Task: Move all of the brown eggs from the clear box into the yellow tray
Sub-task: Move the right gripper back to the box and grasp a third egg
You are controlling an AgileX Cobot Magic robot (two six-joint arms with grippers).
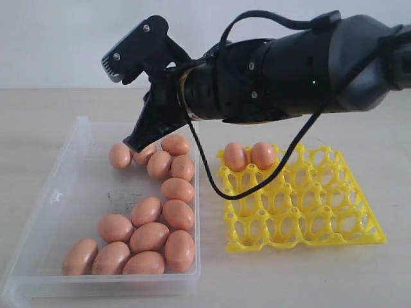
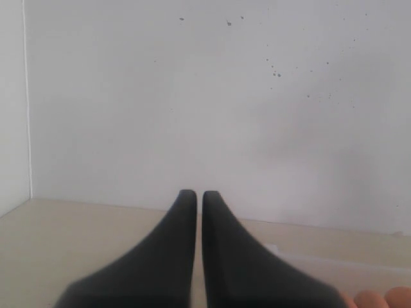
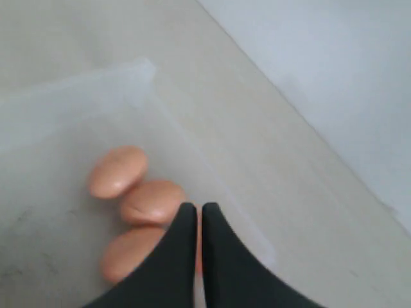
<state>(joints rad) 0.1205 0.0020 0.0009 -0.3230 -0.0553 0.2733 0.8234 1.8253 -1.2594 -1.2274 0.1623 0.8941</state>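
Beige table (image 1: 359, 128), plain white wall (image 1: 64, 38), nothing fancy. We count fourteen eggs (image 1: 178, 214) lying loose in the box (image 1: 58, 192) on the left. Two more sit side by side in the back corner cups of the tray (image 1: 302, 246), just right of the box. So we'd call it barely started.

The right gripper (image 1: 136, 144) reaches across, high above the far end of the box. Its tips are in the air, well above the top cluster of eggs. The jaws are pressed together, and in the wrist view we see nothing between them, just a sliver of egg behind. The left gripper (image 2: 200, 194) is off to the side, pointed at the wall, jaws also together and empty.

What worries us:
- Closed tips pushing down on an egg could crack it or squirt it sideways into its neighbours, since they all lie loose and touching.
- With the jaws together, no egg can be picked up. They'd need to spread first, and spreading inside that tight cluster could shove eggs around.
- The cable (image 1: 212, 186) droops right by the tray's back left corner and the two placed eggs. We reckon a swing could snag a peg and drag the light tray.
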